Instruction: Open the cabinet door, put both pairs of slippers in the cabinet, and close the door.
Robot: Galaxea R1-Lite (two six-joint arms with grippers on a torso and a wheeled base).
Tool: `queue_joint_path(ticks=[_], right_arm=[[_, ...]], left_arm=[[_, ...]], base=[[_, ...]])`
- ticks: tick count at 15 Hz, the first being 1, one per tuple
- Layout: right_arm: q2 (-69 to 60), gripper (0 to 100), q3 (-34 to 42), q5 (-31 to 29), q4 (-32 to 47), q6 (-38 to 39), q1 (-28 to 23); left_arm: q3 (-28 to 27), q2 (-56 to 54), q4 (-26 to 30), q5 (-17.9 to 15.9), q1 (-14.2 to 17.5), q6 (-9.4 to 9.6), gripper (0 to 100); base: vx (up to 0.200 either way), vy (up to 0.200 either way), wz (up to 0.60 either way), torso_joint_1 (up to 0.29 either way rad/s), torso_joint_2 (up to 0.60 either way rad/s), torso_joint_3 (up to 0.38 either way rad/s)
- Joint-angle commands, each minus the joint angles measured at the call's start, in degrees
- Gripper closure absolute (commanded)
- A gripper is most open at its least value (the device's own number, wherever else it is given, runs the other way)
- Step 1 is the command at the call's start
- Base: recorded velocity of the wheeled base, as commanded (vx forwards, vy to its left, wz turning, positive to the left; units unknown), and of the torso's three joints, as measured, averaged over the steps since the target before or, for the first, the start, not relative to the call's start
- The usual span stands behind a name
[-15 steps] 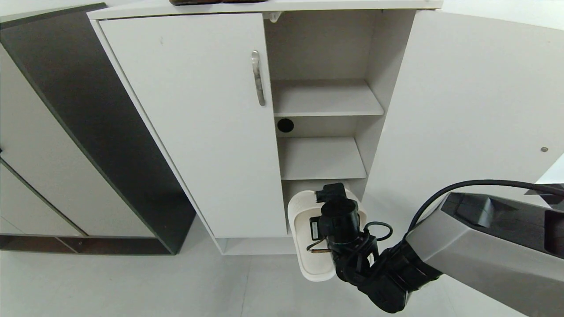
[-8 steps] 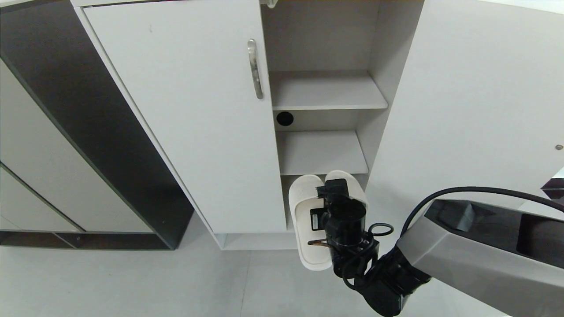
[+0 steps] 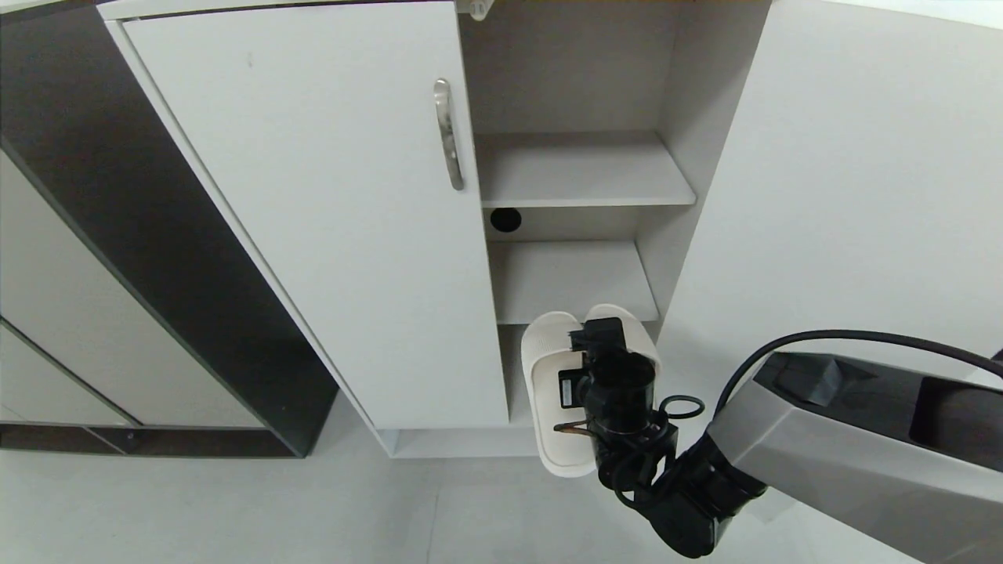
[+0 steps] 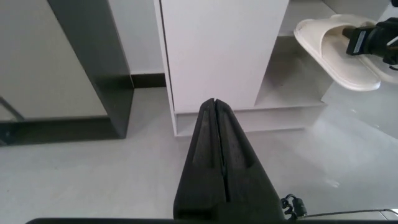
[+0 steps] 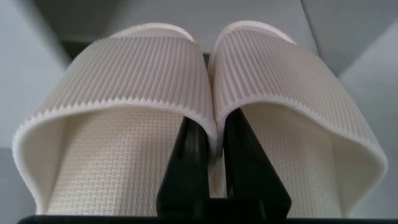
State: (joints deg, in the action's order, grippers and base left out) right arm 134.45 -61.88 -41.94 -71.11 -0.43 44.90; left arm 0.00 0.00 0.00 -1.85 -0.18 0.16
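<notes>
Cream, ribbed foam slippers [image 3: 558, 392] are hanging from the right gripper [image 3: 597, 335] just in front of the cabinet [image 3: 701, 102], about level with its lower shelf, toes pointing in. The gripper is pinching nearly closed on the two inner side walls pressed together, so both slippers are riding as one bundle, soles down.

Step-wise, the right door [image 3: 846, 172] is standing wide open, so I'd say we're in the middle of loading a pair. It's hard to say if the toes are already crossing the cabinet's front edge or hovering just outside it. Next move, I reckon, is pushing forward and slightly down onto the lower shelf [image 3: 572, 278], then letting go.

Up close the strap bands are looking wide and finely ridged, and the footbeds are textured and clean. The stuff looks soft, so I'm guessing it's squishing a bit in the pinch and could slip if jerked.

The left gripper [image 4: 214, 130] is sitting pressed closed with nothing in it, out in front of the cabinet's left door [image 3: 313, 204].
</notes>
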Motion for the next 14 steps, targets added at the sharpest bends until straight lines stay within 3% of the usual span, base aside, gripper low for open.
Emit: queue_joint_path(ticks=[1,9,14], right_arm=[[-0.1,100,0.0,0.0,-0.1,0.0,0.1],[0.0,100,-0.3,0.1,-0.5,0.0,0.1],[2.1,100,-1.9,0.8,-0.5,0.0,-0.4]], left_arm=[[0.0,0.1,0.0,0.0,0.0,0.02,100],[0.0,0.1,0.0,0.0,0.0,-0.16,100],[0.0,0.1,0.0,0.0,0.0,0.63,100]], base=[[0.2,0.0,0.0,0.012,0.01,-0.007],[0.2,0.0,0.0,0.004,0.0,0.001],[0.0,0.0,0.0,0.0,0.0,0.0]])
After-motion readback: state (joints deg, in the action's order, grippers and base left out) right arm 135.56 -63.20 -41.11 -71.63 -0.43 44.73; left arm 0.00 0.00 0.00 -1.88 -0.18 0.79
